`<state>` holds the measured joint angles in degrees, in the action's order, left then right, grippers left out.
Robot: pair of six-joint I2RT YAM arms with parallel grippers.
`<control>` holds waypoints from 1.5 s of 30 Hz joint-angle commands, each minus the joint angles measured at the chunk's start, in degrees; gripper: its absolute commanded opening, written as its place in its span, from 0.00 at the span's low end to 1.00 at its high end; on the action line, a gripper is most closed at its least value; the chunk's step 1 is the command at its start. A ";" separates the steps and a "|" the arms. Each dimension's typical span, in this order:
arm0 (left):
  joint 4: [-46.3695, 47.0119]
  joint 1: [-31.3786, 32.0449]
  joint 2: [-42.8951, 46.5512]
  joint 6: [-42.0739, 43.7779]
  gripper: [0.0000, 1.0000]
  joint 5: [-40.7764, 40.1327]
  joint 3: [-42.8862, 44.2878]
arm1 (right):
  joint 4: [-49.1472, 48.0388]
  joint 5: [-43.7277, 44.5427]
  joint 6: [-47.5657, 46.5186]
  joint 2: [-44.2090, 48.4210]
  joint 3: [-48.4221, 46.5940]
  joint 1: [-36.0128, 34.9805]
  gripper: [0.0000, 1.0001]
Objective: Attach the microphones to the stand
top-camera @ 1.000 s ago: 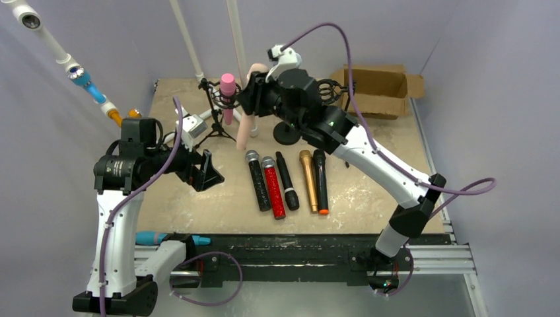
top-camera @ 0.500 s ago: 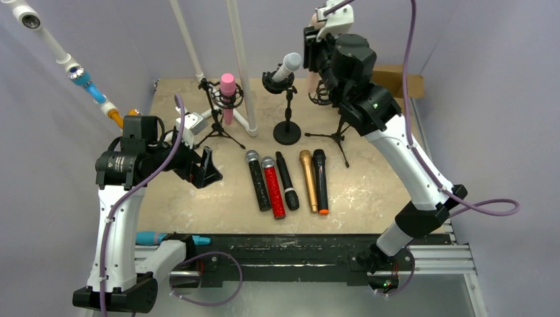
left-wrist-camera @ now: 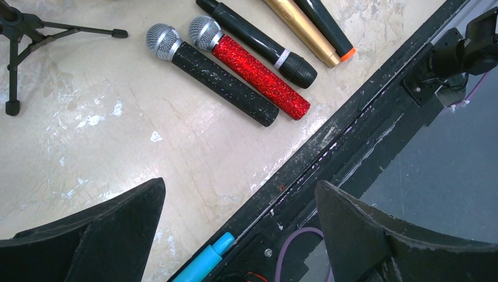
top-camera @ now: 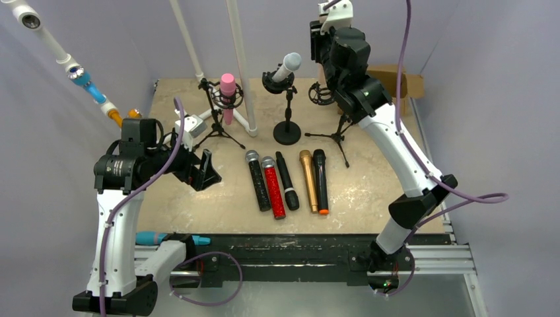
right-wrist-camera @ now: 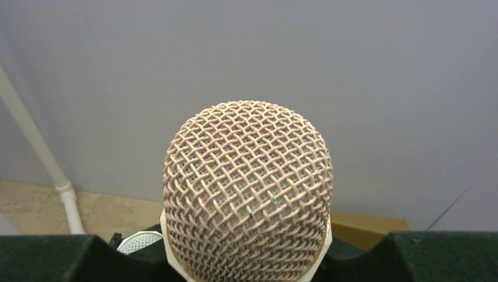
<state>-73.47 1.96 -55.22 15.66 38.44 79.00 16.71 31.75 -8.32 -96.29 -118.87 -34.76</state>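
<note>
Spanning the top view, the worktop (top-camera: 198, 205) carries everything, so we start there and work down. The right arm (top-camera: 396, 152) reaches high over the back edge, and the left arm (top-camera: 115, 198) waits low at the near left. The left gripper (left-wrist-camera: 241, 235) has its fingers spread wide around nothing.

Three stands line the back. The left stand (top-camera: 218, 125) holds a pink microphone (top-camera: 228, 89), and the middle stand (top-camera: 287, 129) holds a white microphone (top-camera: 288, 66). The right stand (top-camera: 333, 129) has an empty ring clip (top-camera: 321, 94) just under the raised wrist. Five more microphones (top-camera: 287, 181) lie side by side on the worktop.

The right gripper (right-wrist-camera: 246, 264) is pinching the peach microphone (right-wrist-camera: 246, 188) just below its mesh head, up in the air above that empty clip.

We see three risks:
- **Missed ring:** the tail could land on the rim, because the wrist view shows only the head and hides the tail.
- **Tipped stand:** that stand rests on thin tripod legs, so a sideways push would probably tip or slide it.
- **Swinging body:** with the pinch so near the head, the long body may swing or slip.

As for direction, the head faces the wrist camera. We judge that the long axis is close to upright, with the tail pointing down toward the ring. Its exact tilt is hidden behind the arm.
</note>
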 commanded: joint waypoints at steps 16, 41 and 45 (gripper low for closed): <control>-0.31 -0.06 0.61 2.00 1.00 -0.87 -0.72 | -8.84 0.16 -2.74 0.64 9.29 1.67 0.00; 0.25 -0.11 1.52 2.01 1.00 -1.14 -2.52 | -14.07 1.56 -2.71 3.30 20.31 2.26 0.00; 0.23 -0.07 1.53 1.92 1.00 -1.24 -2.62 | -14.31 1.68 -1.77 3.69 21.63 2.46 0.04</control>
<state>-74.24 1.96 -54.28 17.12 37.21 76.93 5.78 32.12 -10.90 -95.92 -97.93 -32.86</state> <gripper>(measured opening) 0.998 0.458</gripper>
